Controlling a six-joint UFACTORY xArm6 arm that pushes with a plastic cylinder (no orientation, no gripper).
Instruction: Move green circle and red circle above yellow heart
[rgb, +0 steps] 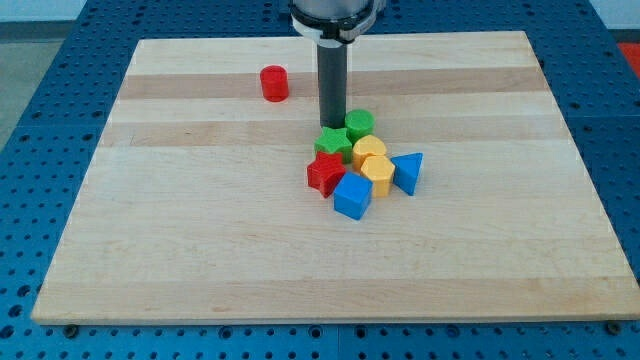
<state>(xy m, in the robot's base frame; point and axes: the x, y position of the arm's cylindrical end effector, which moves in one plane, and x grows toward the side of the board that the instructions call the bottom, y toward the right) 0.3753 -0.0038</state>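
Camera view shows my tip just left of the green circle, which already touches the yellow heart's upper edge. Red circle lies well apart toward the table's upper left, so it must travel rightward; no jaws exist, only a rod.

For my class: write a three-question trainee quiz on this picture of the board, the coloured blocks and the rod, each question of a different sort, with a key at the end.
1. True or false: the red circle touches the green circle.
2. Which block lies nearest the view's bottom? A) the blue cube B) the blue triangle C) the green star
3. Fill in: my tip stands just to the view's left of the green ____.

Key
1. False: the red circle sits alone toward the view's top left, apart from the cluster round the yellow heart.
2. A
3. circle
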